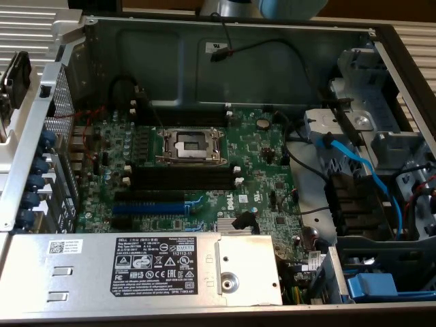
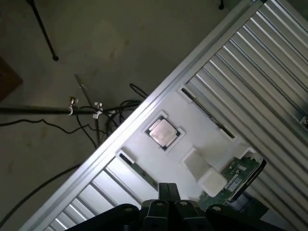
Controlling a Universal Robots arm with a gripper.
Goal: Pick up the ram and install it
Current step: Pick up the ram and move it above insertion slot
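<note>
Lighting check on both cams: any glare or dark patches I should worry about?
Exterior view: even light over the motherboard, a mild sheen on the case's back wall, and shade in the lower corner on the exterior view's right. Wrist view: dim overall, with the floor a dull grey; the white tray and ribbed metal surface are the bright spots, and the claw is a dark silhouette.

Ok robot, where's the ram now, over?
Gripper shut, holding nothing. Dark green ram stick untouched at white plastic tray edge, white block beside it. Long black motherboard slots empty.
</note>
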